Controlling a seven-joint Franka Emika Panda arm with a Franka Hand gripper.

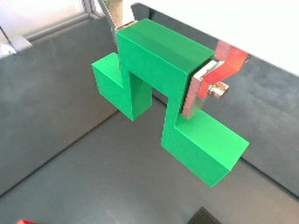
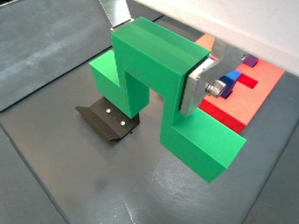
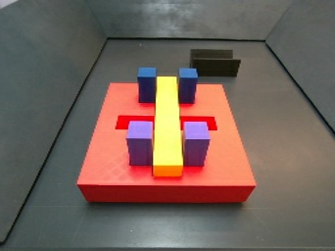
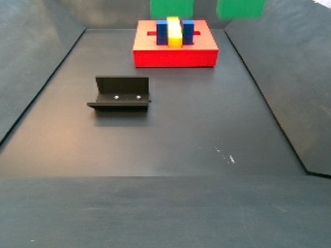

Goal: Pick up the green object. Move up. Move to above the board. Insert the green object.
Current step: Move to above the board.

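Observation:
My gripper [image 1: 158, 61] is shut on the green object [image 1: 176, 105], clamping its raised middle cube between the silver fingers [image 1: 201, 87]. It also shows in a wrist view [image 2: 158, 66], where the green object [image 2: 152, 87] hangs well above the floor. In a side view the green object [image 4: 239, 8] shows only at the picture's top edge, beside and above the board [image 4: 175, 56]. The board [image 3: 112, 147] is a red slab with blue and purple blocks and a long yellow bar [image 3: 167, 123]. Part of the board [image 2: 239, 101] shows beyond the piece.
The fixture [image 4: 120, 94], a dark L-shaped bracket, stands on the dark floor away from the board. It also shows in a side view [image 3: 215, 64] and under the held piece in a wrist view [image 2: 107, 121]. Grey walls enclose the floor.

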